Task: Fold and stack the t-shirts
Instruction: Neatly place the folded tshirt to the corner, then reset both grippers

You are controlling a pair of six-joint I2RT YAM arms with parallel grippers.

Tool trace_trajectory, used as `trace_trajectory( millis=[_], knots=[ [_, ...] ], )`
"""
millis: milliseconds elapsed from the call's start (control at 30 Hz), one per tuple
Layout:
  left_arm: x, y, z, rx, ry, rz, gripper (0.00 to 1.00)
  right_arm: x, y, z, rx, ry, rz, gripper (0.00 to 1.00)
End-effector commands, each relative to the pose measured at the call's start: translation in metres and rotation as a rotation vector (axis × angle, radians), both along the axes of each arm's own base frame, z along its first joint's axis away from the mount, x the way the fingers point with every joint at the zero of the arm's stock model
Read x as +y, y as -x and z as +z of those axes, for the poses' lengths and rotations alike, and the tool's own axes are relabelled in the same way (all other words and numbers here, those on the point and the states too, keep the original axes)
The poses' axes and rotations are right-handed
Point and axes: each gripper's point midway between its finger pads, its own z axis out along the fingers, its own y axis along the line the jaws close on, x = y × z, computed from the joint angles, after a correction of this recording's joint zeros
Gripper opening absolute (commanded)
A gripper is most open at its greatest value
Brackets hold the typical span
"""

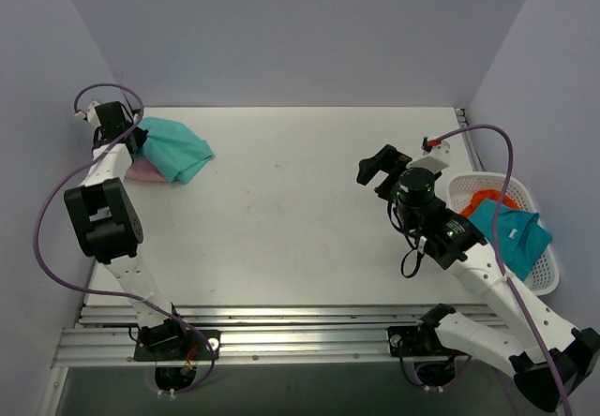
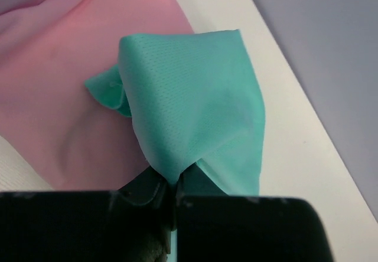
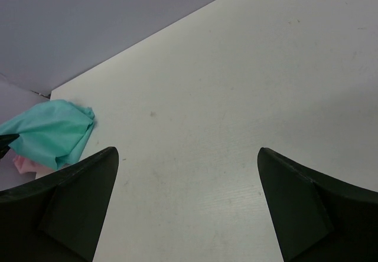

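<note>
A folded turquoise-green t-shirt lies at the table's far left corner, partly over a pale pink t-shirt. My left gripper is shut on an edge of the green shirt; in the left wrist view the green cloth runs pinched into the closed jaws, with the pink shirt beneath it. My right gripper is open and empty above the table's right middle. Its view shows both fingers spread over bare table, and the green shirt far off with a bit of pink.
A white basket stands off the table's right edge, holding a teal garment and an orange one. Walls close the table at the back and left. A metal rail runs along the near edge.
</note>
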Motion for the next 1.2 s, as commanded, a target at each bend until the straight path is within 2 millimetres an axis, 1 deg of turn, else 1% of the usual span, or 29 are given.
trace_trajectory(
  millis=[0,33,133,167,267,300,333,367,400,433,500,533,600,633,667,700,733,800,833,867,900,933,967,1000,1033,1067,1100,1133,1167],
  knots=[
    [0.023,-0.010,0.085,-0.229,-0.077,0.046,0.02,0.007,-0.004,0.004,-0.018,-0.017,0.011,1.00],
    [0.028,-0.006,0.090,-0.249,-0.064,0.074,0.02,0.008,-0.005,0.001,-0.012,-0.012,0.011,1.00],
    [0.046,0.002,0.091,-0.297,-0.053,0.141,0.02,0.012,-0.007,-0.002,-0.003,-0.004,0.019,1.00],
    [0.052,0.006,0.086,-0.286,-0.060,0.177,0.02,0.013,-0.008,-0.003,0.000,-0.002,0.019,1.00],
    [0.067,0.016,0.055,-0.206,-0.048,0.243,0.03,0.016,-0.009,-0.007,0.009,0.003,0.025,1.00],
    [0.069,0.016,0.046,-0.191,-0.038,0.251,0.03,0.017,-0.009,-0.007,0.009,0.003,0.029,1.00],
    [0.072,0.026,0.018,-0.102,-0.002,0.281,0.05,0.018,-0.008,-0.008,0.013,0.006,0.033,1.00],
    [0.076,0.033,0.004,-0.055,0.019,0.316,0.07,0.018,-0.008,-0.007,0.010,0.004,0.033,1.00],
    [0.078,0.035,-0.003,-0.034,0.043,0.334,0.12,0.018,-0.008,-0.007,0.010,0.006,0.033,1.00],
    [0.079,0.040,-0.026,0.016,0.084,0.351,0.38,0.019,-0.008,-0.007,0.010,0.005,0.033,1.00],
    [0.084,0.048,-0.042,0.051,0.124,0.381,0.78,0.019,-0.008,-0.005,0.007,0.001,0.031,1.00],
    [0.084,0.050,-0.057,0.071,0.161,0.385,0.95,0.018,-0.007,-0.004,0.004,-0.002,0.030,1.00],
    [0.088,0.056,-0.068,0.092,0.217,0.401,0.94,0.017,-0.004,-0.003,0.002,-0.004,0.027,1.00],
    [0.084,0.059,-0.076,0.119,0.257,0.387,0.94,0.017,-0.004,-0.003,0.002,-0.005,0.026,1.00],
    [0.084,0.063,-0.078,0.136,0.276,0.393,0.94,0.016,-0.003,-0.004,0.003,-0.005,0.025,1.00],
    [0.087,0.069,-0.078,0.148,0.294,0.413,0.94,0.017,-0.003,-0.003,0.002,-0.009,0.025,1.00],
    [0.084,0.077,-0.072,0.175,0.303,0.420,0.94,0.018,-0.002,-0.004,0.005,-0.011,0.024,1.00],
    [0.084,0.088,-0.061,0.181,0.295,0.443,0.94,0.020,0.000,-0.006,0.010,-0.015,0.033,1.00],
    [0.083,0.093,-0.042,0.159,0.287,0.454,0.94,0.020,0.001,-0.008,0.012,-0.019,0.028,1.00],
    [0.078,0.099,-0.042,0.154,0.294,0.450,0.94,0.020,0.002,-0.010,0.015,-0.018,0.027,1.00],
    [0.073,0.098,-0.024,0.108,0.300,0.432,0.94,0.021,0.003,-0.009,0.012,-0.024,0.029,1.00],
    [0.070,0.096,-0.019,0.082,0.311,0.414,0.94,0.020,0.005,-0.011,0.017,-0.025,0.023,1.00],
    [0.057,0.097,-0.019,0.076,0.346,0.373,0.94,0.020,0.006,-0.011,0.019,-0.026,0.022,1.00],
    [0.048,0.086,0.007,-0.013,0.327,0.314,0.94,0.021,0.009,-0.010,0.016,-0.028,0.024,1.00],
    [0.035,0.083,0.016,-0.049,0.333,0.259,0.94,0.021,0.010,-0.009,0.014,-0.031,0.025,1.00],
    [0.025,0.083,0.025,-0.072,0.317,0.227,0.94,0.021,0.011,-0.009,0.014,-0.028,0.023,1.00],
    [0.017,0.090,0.027,-0.062,0.268,0.204,0.94,0.022,0.013,-0.007,0.009,-0.028,0.026,1.00],
    [0.002,0.094,0.056,-0.097,0.209,0.172,0.94,0.024,0.017,-0.008,0.018,-0.016,0.036,1.00],
    [0.008,0.103,0.066,-0.083,0.124,0.213,0.94,0.023,0.018,-0.006,0.019,-0.004,0.031,1.00]
  ],
)
